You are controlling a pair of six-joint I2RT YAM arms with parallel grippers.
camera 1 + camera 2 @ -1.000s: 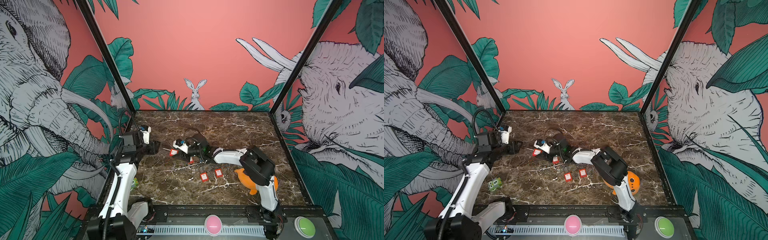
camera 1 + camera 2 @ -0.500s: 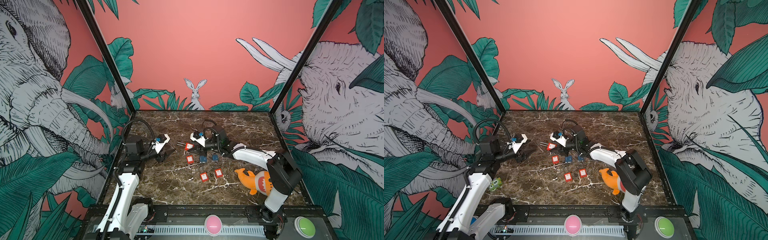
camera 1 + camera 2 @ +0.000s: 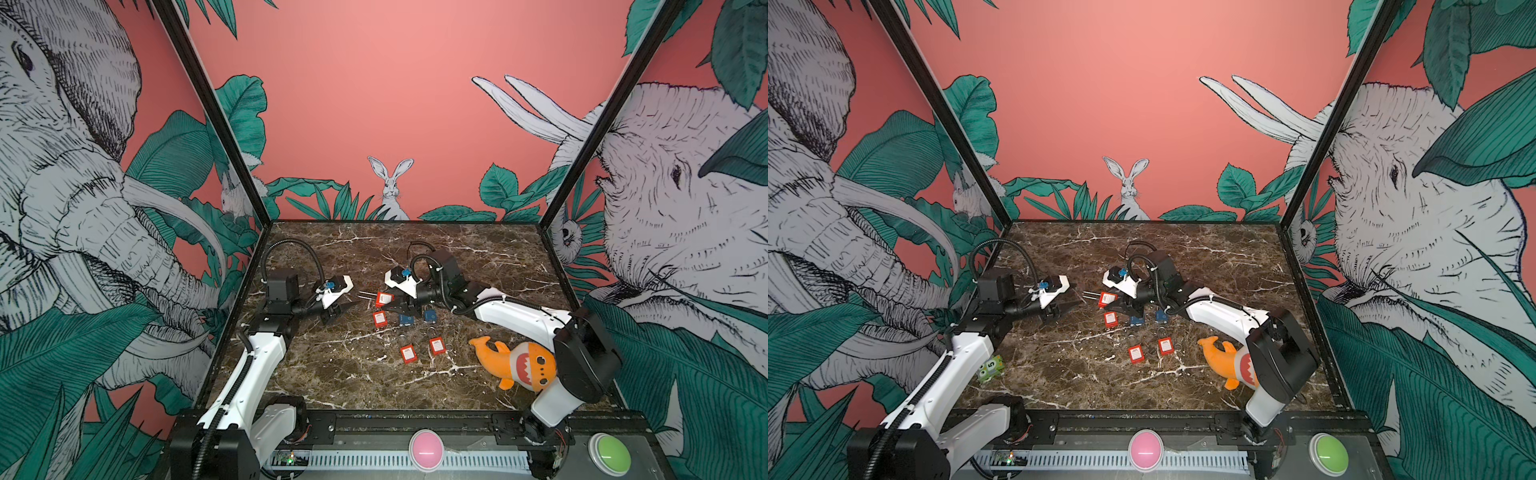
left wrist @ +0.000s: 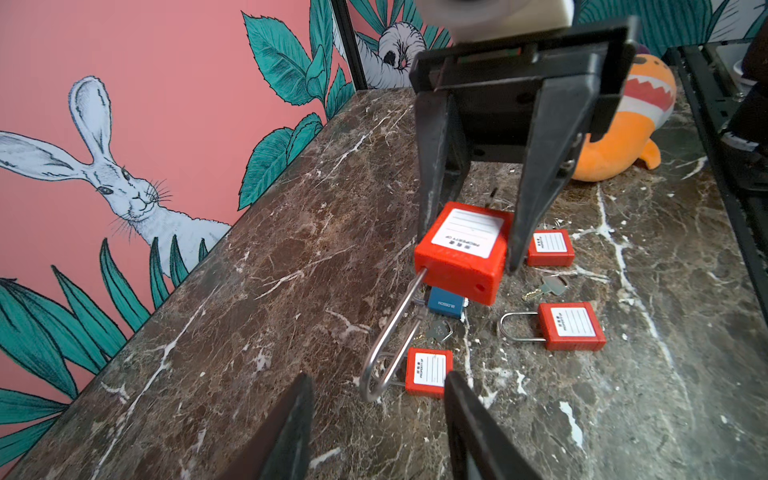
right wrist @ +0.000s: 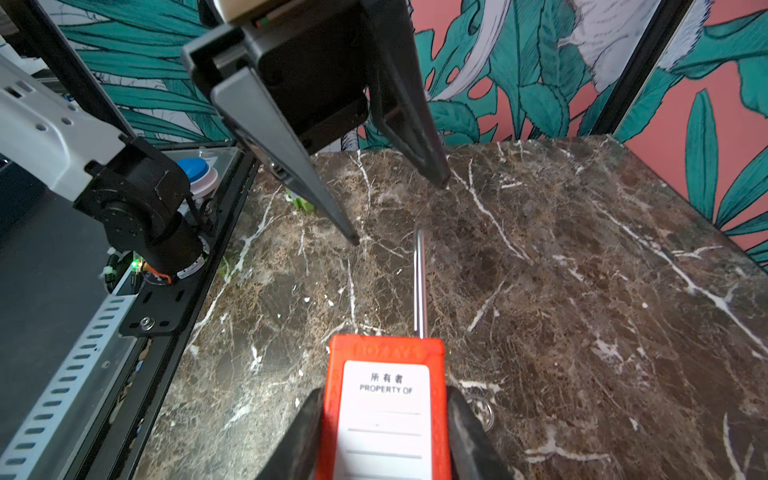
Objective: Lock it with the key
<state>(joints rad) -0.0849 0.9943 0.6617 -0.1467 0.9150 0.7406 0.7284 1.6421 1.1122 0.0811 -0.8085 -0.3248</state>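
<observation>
Left wrist view: right gripper aloft around padlock

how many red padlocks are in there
4. Held padlock is clamped in the right gripper; nearest padlock lies on the table just in front of it; front-left padlock and front-right padlock lie side by side nearer the front edge. The right arm may hide others.
</observation>
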